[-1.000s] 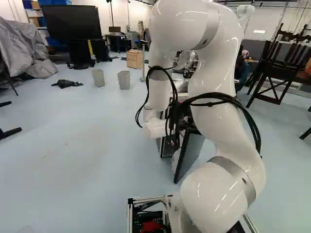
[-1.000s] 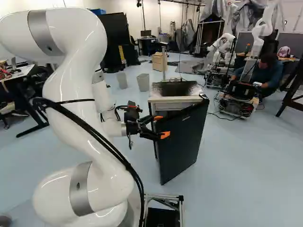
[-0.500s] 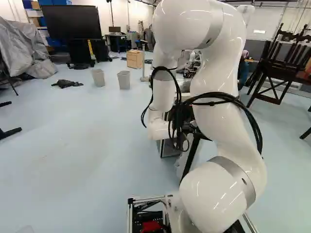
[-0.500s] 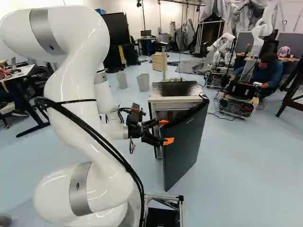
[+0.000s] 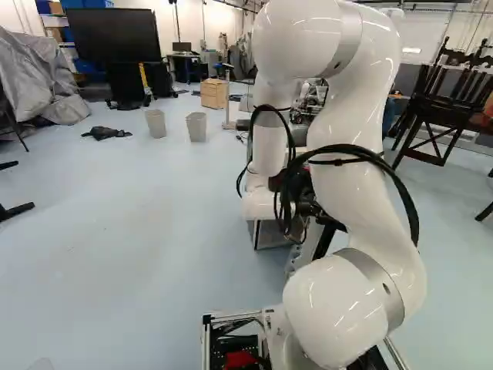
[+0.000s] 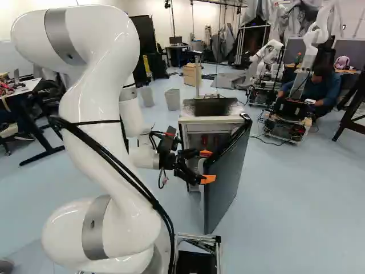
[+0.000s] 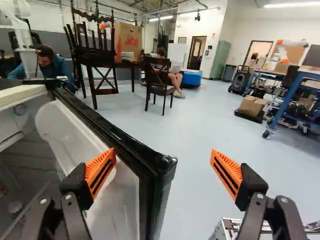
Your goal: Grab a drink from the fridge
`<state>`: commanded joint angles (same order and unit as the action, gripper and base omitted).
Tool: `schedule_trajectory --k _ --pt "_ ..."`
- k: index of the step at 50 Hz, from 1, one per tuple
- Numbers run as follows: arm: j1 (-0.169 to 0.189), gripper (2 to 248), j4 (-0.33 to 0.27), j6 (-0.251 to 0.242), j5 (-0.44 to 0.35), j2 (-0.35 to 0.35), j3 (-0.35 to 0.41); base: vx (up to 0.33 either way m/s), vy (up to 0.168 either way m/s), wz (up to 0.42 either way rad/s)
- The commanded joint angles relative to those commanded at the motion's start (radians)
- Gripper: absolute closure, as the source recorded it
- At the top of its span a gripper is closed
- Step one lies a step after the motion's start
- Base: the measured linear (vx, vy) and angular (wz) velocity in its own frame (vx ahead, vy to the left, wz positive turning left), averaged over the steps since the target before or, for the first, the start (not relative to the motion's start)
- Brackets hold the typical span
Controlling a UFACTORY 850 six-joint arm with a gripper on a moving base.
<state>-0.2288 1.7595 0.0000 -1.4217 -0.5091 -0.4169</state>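
Two-fingered and reaching to the open fridge door (image 6: 225, 185), holding the pincer (image 6: 206, 166) spread wide and gripping nothing. Straddling the door's black edge (image 7: 160, 167) loosely: placing one orange pad (image 7: 101, 171) by the pale inner side (image 7: 70, 132), the other outside, above the floor (image 7: 200, 140). Being unable to tell about contact between inner finger and door. Leaving a wide gap between black edge and outer finger, with the metal base frame (image 7: 227, 227) showing just beside that finger. Showing something red (image 6: 215, 140) inside the fridge (image 6: 212, 120), without revealing which thing is being the drink, or where. Farther off, showing red print on a cardboard box (image 7: 128, 42), standing on a worktop (image 7: 131, 64) among dark chairs (image 7: 157, 85).
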Motion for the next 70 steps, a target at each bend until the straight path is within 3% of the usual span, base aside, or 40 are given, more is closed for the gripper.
schedule_trajectory --k 20,70 --pt "0.114 3 0.053 0.000 0.000 -0.004 -0.030 0.000 0.000 0.000" --pt "0.470 3 0.056 0.000 0.000 -0.057 -0.248 0.000 0.000 0.000"
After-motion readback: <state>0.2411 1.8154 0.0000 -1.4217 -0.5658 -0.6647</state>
